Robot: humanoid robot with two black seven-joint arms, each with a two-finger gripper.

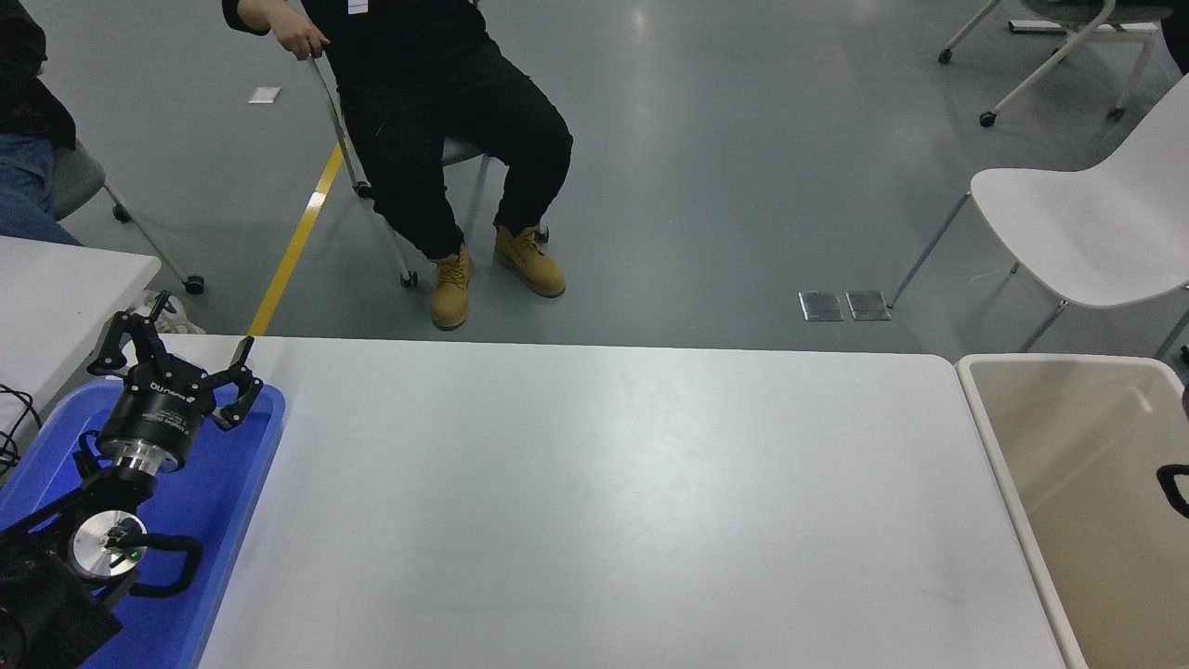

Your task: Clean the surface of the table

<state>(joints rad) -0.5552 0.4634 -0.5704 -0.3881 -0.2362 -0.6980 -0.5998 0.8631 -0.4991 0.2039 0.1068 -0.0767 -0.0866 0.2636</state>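
Note:
The table surface [604, 502] is a wide glossy white top filling the middle of the head view, and nothing lies on its visible part. My left gripper [176, 346] is parked at the lower left, open, hovering over a blue tray [228, 502] with nothing between its fingers. Of my right arm only a black cable loop [1174, 489] shows at the right edge, over the beige bin [1014, 502]. The right gripper itself is out of view.
The beige bin stands against the table's right end. A smaller white table [65, 297] sits at the left edge. A person sits on a chair [437, 139] beyond the far edge, and a white chair [1087, 232] stands at the right.

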